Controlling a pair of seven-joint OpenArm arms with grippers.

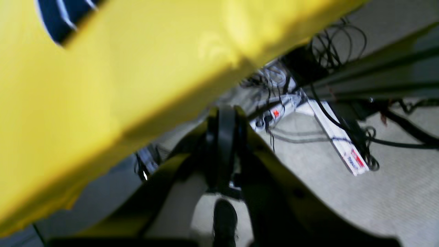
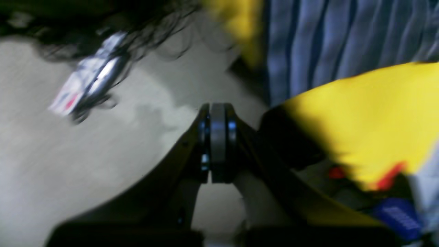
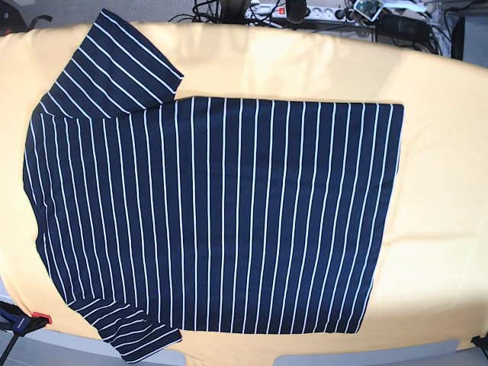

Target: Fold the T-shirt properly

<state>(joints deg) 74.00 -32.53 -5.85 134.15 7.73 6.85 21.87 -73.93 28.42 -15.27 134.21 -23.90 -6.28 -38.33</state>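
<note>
The T-shirt (image 3: 213, 221) lies spread flat in the middle of the base view on the yellow worktop (image 3: 442, 175). No fold is made, so all the folding is left. The left end effector (image 1: 223, 144) and right end effector (image 2: 217, 144) are pressed together, holding nothing, off the worktop's edge. Cables (image 3: 229, 11) sit top of frame, not in the way.

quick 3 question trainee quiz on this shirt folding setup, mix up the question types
1. True or false: the T-shirt lies spread flat on the yellow cloth.
2. In the base view, the hem faces which edge? A) left B) right C) top
3. Fill in: in the wrist views, both the left tool and the right tool are ____, holding nothing.

Key: 1 true; 2 B; 3 shut
</note>
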